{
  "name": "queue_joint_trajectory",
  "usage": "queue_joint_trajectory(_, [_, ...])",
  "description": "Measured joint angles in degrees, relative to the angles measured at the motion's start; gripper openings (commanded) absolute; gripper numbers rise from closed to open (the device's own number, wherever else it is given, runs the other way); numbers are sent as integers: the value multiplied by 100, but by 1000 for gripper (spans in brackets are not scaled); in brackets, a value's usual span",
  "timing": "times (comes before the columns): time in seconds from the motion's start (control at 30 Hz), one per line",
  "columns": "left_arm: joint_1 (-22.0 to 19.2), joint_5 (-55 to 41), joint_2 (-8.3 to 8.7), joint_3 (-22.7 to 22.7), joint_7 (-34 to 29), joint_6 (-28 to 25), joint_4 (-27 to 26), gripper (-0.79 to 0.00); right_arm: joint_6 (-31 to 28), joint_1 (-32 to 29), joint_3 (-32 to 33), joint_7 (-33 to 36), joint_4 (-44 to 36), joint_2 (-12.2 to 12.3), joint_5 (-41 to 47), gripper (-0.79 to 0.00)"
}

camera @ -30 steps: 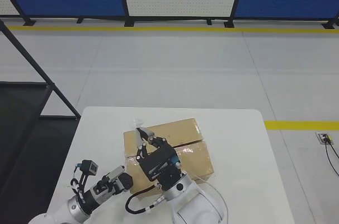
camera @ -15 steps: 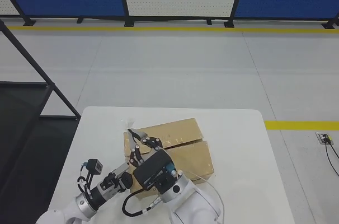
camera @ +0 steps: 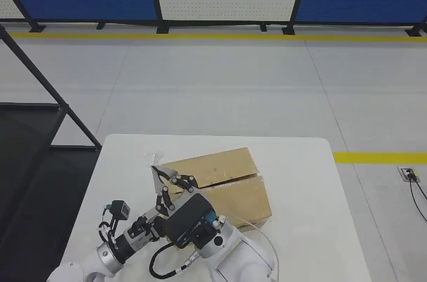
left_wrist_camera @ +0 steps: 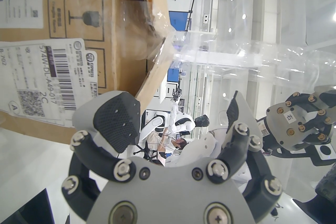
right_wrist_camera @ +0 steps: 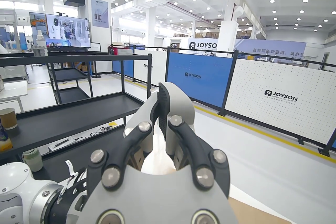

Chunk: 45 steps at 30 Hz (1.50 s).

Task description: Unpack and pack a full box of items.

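A taped cardboard box (camera: 217, 185) lies in the middle of the white table (camera: 298, 162). My right gripper (camera: 157, 170) hovers over the box's left end, shut (right_wrist_camera: 161, 104) on a strip of clear tape (camera: 154, 158). In the left wrist view that clear tape (left_wrist_camera: 236, 59) stretches taut from the box's (left_wrist_camera: 78, 12) flap edge away from the labelled side. My left gripper (left_wrist_camera: 178, 114) is open with nothing between its pads, low beside the box's labelled side, at the table's front left (camera: 151, 224).
A black metal shelf rack (camera: 30, 141) stands just left of the table, with cups and small things on its shelves (right_wrist_camera: 78, 114). Blue and white fence panels (camera: 227, 8) line the far side of the floor. Bare tabletop lies right of the box.
My right gripper has moved left and nearer with the tape, peeling it off the box's left end. The box has turned slightly. The left arm has edged closer to the box.
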Motion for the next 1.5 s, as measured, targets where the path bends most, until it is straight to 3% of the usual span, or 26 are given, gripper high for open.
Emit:
queue_joint_trajectory(0.37, [132, -451, 32, -144, 62, -492, -212, 0, -45, 20, 15, 34, 45, -32, 45, -785])
queue_joint_trajectory(0.4, [109, -448, 30, -123, 165, -516, -186, -215, -44, 18, 19, 29, 46, -35, 45, -785])
queue_joint_trajectory(0.43, [90, -416, 29, -100, 248, -529, -170, -566, -43, 15, 21, 26, 47, -37, 45, -785])
queue_joint_trajectory(0.47, [70, -374, 26, -77, 350, -553, -159, -631, -42, 13, 23, 26, 48, -39, 45, -785])
queue_joint_trajectory(0.53, [44, -331, 16, 3, 577, -604, -142, -631, -46, 9, 31, 36, 49, -43, 46, -785])
queue_joint_trajectory(0.57, [38, -344, 13, 34, 640, -608, -137, -739, -52, 8, 37, 38, 49, -44, 47, -785])
queue_joint_trajectory(0.6, [29, -361, 12, 63, 682, -606, -133, -785, -57, 4, 46, 37, 48, -45, 48, -785])
queue_joint_trajectory(1.17, [158, -190, 94, 138, 318, -523, -210, -785, -151, -27, 163, -33, 106, -63, 122, -785])
queue_joint_trajectory(1.37, [123, -128, 119, 171, 493, 7, -233, -785, -189, -6, 183, -25, 125, -72, 137, -785])
queue_joint_trajectory(1.5, [71, -153, 161, 237, 168, 620, -320, -785, -205, 29, 189, -16, 152, -83, 158, -785])
